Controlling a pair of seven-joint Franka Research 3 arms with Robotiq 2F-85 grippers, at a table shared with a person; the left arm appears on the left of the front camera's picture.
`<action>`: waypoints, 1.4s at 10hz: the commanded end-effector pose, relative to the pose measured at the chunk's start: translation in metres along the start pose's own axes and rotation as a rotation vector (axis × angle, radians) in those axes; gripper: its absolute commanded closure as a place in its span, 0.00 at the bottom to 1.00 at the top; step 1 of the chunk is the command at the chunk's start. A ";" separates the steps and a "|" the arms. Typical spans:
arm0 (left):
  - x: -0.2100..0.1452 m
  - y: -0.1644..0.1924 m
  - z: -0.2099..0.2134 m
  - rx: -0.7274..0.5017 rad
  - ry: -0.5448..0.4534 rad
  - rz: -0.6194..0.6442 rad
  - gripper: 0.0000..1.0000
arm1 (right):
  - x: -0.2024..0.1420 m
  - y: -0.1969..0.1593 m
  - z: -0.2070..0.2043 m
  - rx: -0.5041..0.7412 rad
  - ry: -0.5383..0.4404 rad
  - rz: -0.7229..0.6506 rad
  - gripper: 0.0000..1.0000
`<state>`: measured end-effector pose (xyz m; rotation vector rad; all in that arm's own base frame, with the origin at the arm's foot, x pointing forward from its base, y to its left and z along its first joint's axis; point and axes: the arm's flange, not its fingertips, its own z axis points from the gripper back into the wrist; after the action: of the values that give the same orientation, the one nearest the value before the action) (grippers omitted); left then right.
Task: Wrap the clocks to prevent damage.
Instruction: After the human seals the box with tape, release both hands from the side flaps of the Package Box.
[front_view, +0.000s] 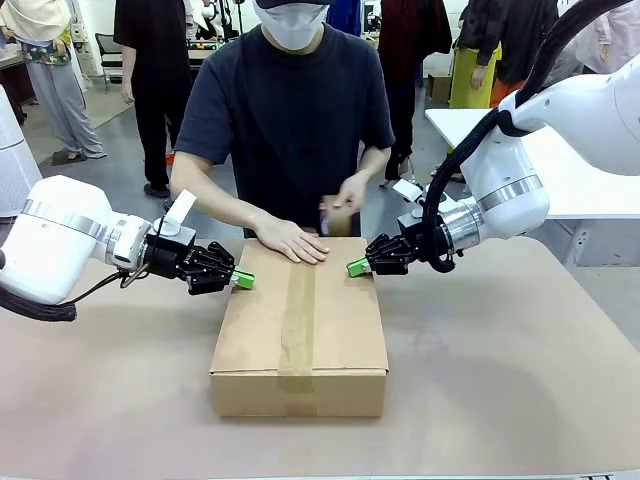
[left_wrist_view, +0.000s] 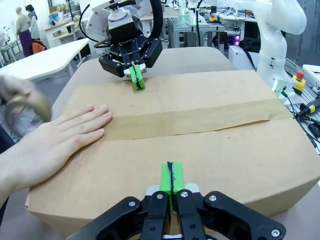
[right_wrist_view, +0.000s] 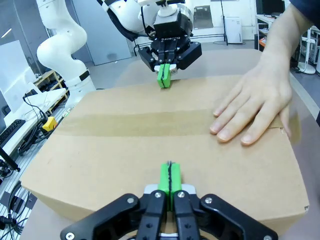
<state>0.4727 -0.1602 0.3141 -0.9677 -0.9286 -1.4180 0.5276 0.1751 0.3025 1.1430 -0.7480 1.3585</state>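
Taped cardboard box (front_view: 300, 330) hides its contents; person's tape roll (left_wrist_view: 25, 112) blurs.

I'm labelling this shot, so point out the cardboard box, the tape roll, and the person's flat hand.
cardboard box (front_view: 340, 330), front view, bare top right of the tape strip
tape roll (front_view: 337, 215), front view, roll's side
person's flat hand (right_wrist_view: 257, 102), right wrist view, back of hand
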 end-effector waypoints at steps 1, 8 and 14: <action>0.000 0.000 -0.002 0.008 0.014 -0.003 1.00 | -0.002 0.000 -0.002 -0.006 -0.004 -0.015 0.99; 0.000 0.000 -0.002 0.008 0.014 -0.003 1.00 | -0.002 0.000 -0.002 -0.006 -0.004 -0.015 0.99; 0.014 -0.002 0.013 -0.014 0.080 -0.032 1.00 | 0.010 0.006 0.006 0.074 0.054 -0.028 0.99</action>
<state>0.4726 -0.1585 0.3174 -0.9538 -0.9175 -1.4399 0.5265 0.1748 0.3055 1.1490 -0.7273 1.3725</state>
